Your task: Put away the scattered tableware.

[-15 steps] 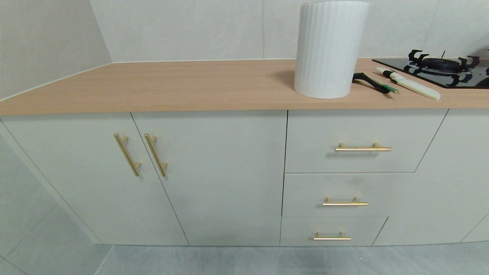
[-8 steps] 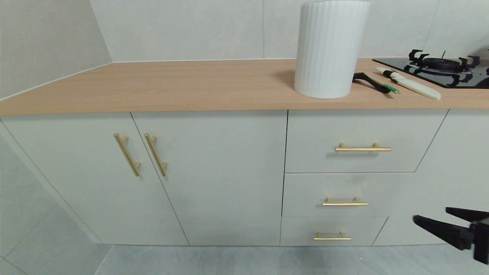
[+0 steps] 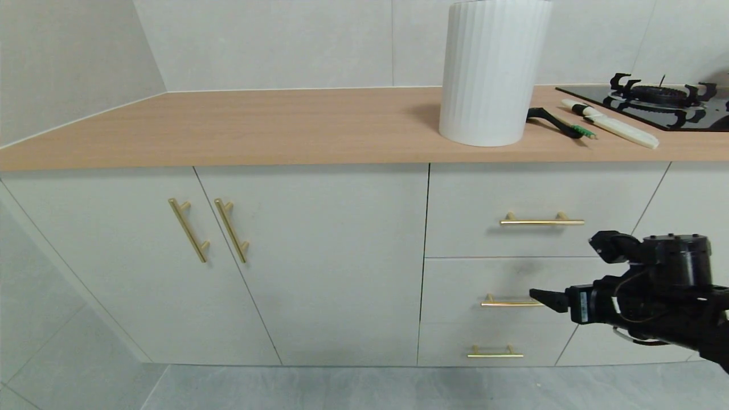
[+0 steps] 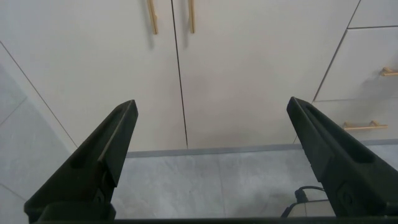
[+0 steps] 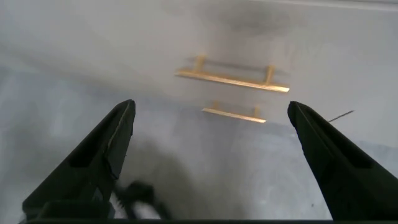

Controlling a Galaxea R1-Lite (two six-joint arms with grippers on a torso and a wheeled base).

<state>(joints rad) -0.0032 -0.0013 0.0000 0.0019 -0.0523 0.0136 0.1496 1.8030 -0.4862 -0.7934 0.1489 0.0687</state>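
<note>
Two pieces of tableware are seen lying flat on the worktop (image 3: 256, 128), on the right of the white ribbed container (image 3: 490, 74). The black-handled utensil (image 3: 555, 122) is laid just beside the container's base, with its green tip pointed away from the container and towards the front edge. The white utensil (image 3: 612, 130) is laid roughly parallel, farther from the container, with the hob (image 3: 655, 102) behind it.

Below the container, the right gripper (image 3: 562, 267) is held slanting downward before the drawer fronts, its fingers spread wide. One fingertip is seen at the end of the middle drawer handle (image 3: 512, 303); contact cannot be told.

The left gripper (image 4: 211, 106) is held low, its fingers wide apart, aimed at the cabinet doors (image 4: 180, 62) near the floor (image 4: 205, 180).
</note>
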